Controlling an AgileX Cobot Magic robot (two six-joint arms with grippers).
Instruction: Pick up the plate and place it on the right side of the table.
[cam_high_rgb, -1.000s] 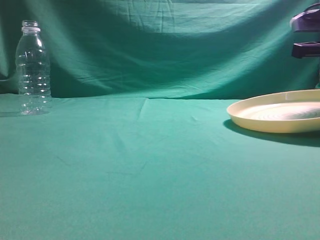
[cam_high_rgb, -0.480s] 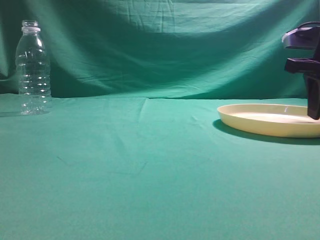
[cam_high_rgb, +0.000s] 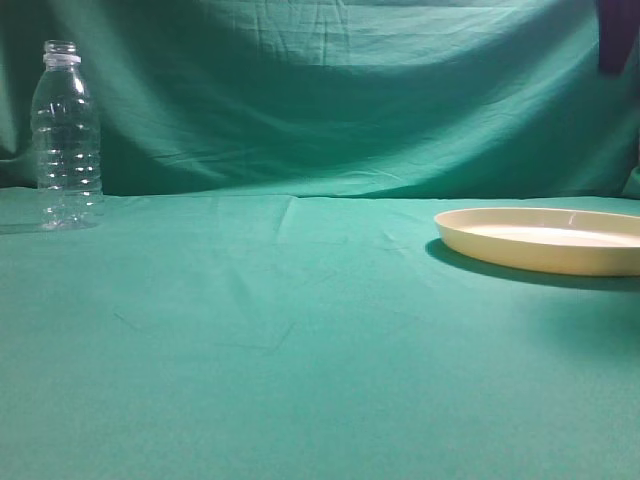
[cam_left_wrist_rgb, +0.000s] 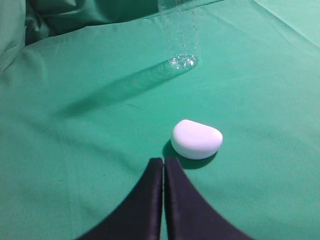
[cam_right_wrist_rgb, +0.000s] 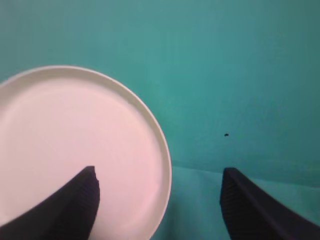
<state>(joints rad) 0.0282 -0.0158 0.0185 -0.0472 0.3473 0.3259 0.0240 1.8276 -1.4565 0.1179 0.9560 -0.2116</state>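
Observation:
The cream-yellow plate (cam_high_rgb: 545, 240) lies flat on the teal-green table (cam_high_rgb: 300, 330) at the right edge of the exterior view. In the right wrist view my right gripper (cam_right_wrist_rgb: 159, 172) is open and empty, well above the plate (cam_right_wrist_rgb: 75, 135). Its left finger is over the plate and its right finger is over bare cloth. Only a dark part of the right arm (cam_high_rgb: 617, 35) shows at the top right of the exterior view. My left gripper (cam_left_wrist_rgb: 163, 161) is shut and empty, low over the cloth.
A clear ribbed bottle (cam_high_rgb: 67, 135) stands upright at the far left near the draped backdrop; its base shows in the left wrist view (cam_left_wrist_rgb: 181, 35). A small white rounded object (cam_left_wrist_rgb: 196, 139) lies on the cloth just ahead of the left gripper.
The plate went from tilted and lifted to lying flat on the table. The right gripper let go of it and rose almost out of the exterior view.

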